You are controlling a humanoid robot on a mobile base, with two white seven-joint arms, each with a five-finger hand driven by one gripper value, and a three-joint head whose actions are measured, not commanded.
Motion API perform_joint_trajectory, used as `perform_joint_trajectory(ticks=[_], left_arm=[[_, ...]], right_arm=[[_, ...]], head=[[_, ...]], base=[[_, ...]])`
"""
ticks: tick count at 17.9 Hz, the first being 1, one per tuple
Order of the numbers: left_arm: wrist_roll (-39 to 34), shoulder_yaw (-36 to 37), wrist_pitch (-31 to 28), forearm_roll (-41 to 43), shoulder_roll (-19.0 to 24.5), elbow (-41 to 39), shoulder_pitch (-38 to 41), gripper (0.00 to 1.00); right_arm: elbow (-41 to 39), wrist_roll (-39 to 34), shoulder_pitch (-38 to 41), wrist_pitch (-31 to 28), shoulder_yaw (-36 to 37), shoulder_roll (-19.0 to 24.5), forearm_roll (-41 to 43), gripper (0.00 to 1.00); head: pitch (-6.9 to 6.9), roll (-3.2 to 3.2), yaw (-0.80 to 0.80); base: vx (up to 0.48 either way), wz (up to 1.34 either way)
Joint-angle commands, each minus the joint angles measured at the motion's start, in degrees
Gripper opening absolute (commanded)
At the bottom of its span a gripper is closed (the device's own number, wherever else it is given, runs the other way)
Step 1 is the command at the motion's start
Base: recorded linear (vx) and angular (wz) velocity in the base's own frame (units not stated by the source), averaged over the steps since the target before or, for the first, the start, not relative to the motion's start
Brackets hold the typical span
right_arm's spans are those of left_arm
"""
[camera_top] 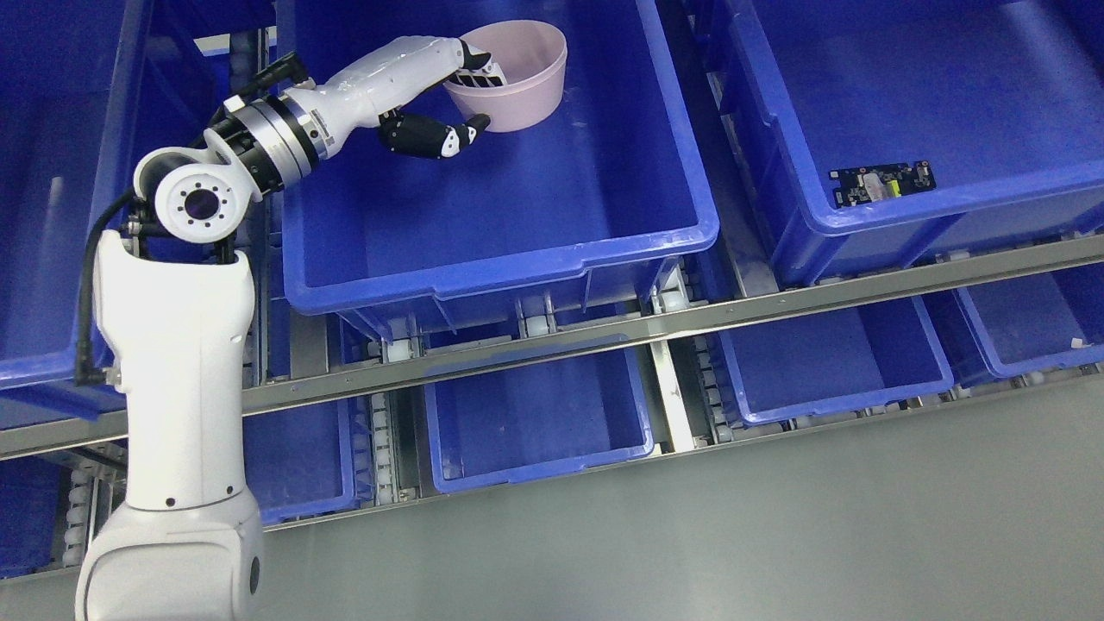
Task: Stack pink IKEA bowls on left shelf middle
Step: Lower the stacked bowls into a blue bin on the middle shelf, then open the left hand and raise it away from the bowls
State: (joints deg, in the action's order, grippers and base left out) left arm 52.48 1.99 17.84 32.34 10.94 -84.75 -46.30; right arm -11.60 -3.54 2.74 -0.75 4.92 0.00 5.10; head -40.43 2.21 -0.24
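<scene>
Left hand [448, 95] clamped on the near rim of the pink bowl [517, 78], fingers inside, thumb under the outer wall; bowl tilted, at the far end of the middle blue bin [500, 259]; small circuit board [881, 185] in the next bin to the right.

The bowl [517, 73] is held over the back of the middle bin [517, 250]; right of that bin, another bin [949, 198] holds a circuit board [881, 185].
</scene>
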Motion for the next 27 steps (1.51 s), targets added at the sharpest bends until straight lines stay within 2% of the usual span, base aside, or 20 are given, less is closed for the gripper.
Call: perform_joint_trajectory(ticks=[1,3,6,8,9,10,11,12,13,15,16,17,20,23,27], left_arm=[[0.2,2.8,0.0,0.0,-1.5,1.4,1.0,0.23],[0.2,2.7,0.0,-0.1,-2.0,1.4,1.1,0.29],[0.1,2.5,0.1,-0.1,-3.4,1.4,1.2,0.32],[-0.5,1.4,0.1,-0.2,-4.0,1.4,1.1,0.44],[-1.5,-0.4,0.1,-0.2,-4.3,1.4,0.5,0.55],[-5.0,-4.0,0.1,-0.3,-5.8,1.2,-0.1,0.7],[-9.8,-7.7,0.1,-0.4,-8.5,1.2,-0.5,0.78],[-18.6,-13.2,0.1,-1.8,-9.9,1.3,-0.7,0.87],[-29.4,-15.7,0.0,-7.6,-9.9,1.5,-0.8,0.92],[-44.8,-14.1,-3.3,-22.6,-9.9,1.2,0.1,0.93],[-50.2,-13.1,-7.3,-27.8,-9.9,0.2,0.7,0.96],[-52.9,-12.6,-10.2,-28.9,-9.9,-1.8,1.4,1.0],[-53.5,-8.6,-11.5,-28.9,-9.9,-8.3,7.2,1.0],[-53.2,-7.3,-16.1,-29.4,-9.9,-15.8,13.2,1.0],[-53.1,-5.9,-15.7,-29.7,-9.9,-16.4,16.8,1.0]], right_arm=[[0.0,0.0,0.0,0.0,0.0,-1.0,0.0,1.0],[0.0,0.0,0.1,0.0,0.0,-1.0,0.0,1.0],[0.0,0.0,0.0,0.0,0.0,-1.0,0.0,1.0],[0.0,0.0,0.0,0.0,0.0,-1.0,0.0,1.0],[0.0,0.0,0.0,0.0,0.0,-1.0,0.0,1.0],[0.0,0.0,0.0,0.0,0.0,-1.0,0.0,1.0],[0.0,0.0,0.0,0.0,0.0,-1.0,0.0,1.0],[0.0,0.0,0.0,0.0,0.0,-1.0,0.0,1.0],[0.0,0.0,0.0,0.0,0.0,-1.0,0.0,1.0],[0.0,0.0,0.0,0.0,0.0,-1.0,0.0,1.0],[0.0,0.0,0.0,0.0,0.0,-1.0,0.0,1.0],[0.0,0.0,0.0,0.0,0.0,-1.0,0.0,1.0],[0.0,0.0,0.0,0.0,0.0,-1.0,0.0,1.0],[0.0,0.0,0.0,0.0,0.0,-1.0,0.0,1.0],[0.0,0.0,0.1,0.0,0.0,-1.0,0.0,1.0]], head=[[0.0,0.0,0.0],[0.0,0.0,0.0],[0.0,0.0,0.0],[0.0,0.0,0.0],[0.0,0.0,0.0],[0.0,0.0,0.0],[0.0,0.0,0.0],[0.0,0.0,0.0],[0.0,0.0,0.0],[0.0,0.0,0.0],[0.0,0.0,0.0],[0.0,0.0,0.0],[0.0,0.0,0.0],[0.0,0.0,0.0],[0.0,0.0,0.0]], base=[[0.0,0.0],[0.0,0.0],[0.0,0.0],[0.0,0.0],[0.0,0.0],[0.0,0.0],[0.0,0.0],[0.0,0.0],[0.0,0.0],[0.0,0.0],[0.0,0.0],[0.0,0.0],[-0.01,0.02],[-0.053,0.06],[-0.115,0.04]])
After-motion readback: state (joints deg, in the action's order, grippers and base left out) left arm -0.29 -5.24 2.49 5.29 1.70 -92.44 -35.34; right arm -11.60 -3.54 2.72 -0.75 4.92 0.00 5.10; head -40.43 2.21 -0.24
